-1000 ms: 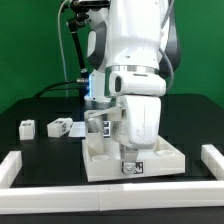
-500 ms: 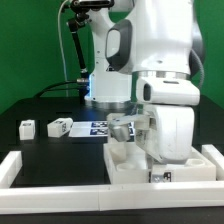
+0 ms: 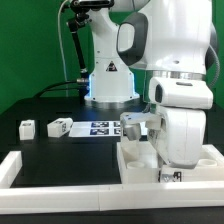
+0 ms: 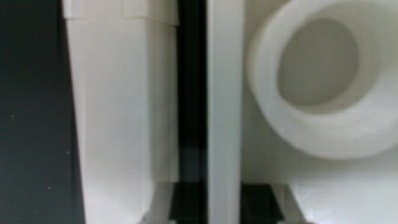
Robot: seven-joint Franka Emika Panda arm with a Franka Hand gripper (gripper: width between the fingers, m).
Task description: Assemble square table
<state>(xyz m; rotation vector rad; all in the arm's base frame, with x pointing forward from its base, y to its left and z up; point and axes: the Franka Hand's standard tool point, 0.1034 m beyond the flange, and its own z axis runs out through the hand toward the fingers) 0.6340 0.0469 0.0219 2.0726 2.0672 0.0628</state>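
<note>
- Jaws are sitting hidden behind the front rim of the table panel in the exterior view, so it cannot be told whether they are parted, closed or gripping anything.
- The square table panel (image 3: 138,160) is lying flat under the gripper, at about 5 o'clock in the exterior view, with its tag (image 3: 172,176) facing the camera on the front rim.
- The right border bar (image 3: 214,158) is running close along the panel's 3 o'clock edge, and the front border bar (image 3: 80,201) along its 6 o'clock edge, leaving little room there.
- In the wrist view, a white strip (image 4: 116,100) and the panel's rim are standing apart across a thin dark gap, beside the panel's raised round socket (image 4: 329,85).
- Bare dark table (image 3: 60,155) is spreading from the panel toward 9 o'clock, up to the left border bar (image 3: 10,168).
- A leg block (image 3: 26,127) and a second leg block (image 3: 60,126) are sitting at 10 o'clock, well apart from the panel, with the marker board (image 3: 100,128) just beside the second.
</note>
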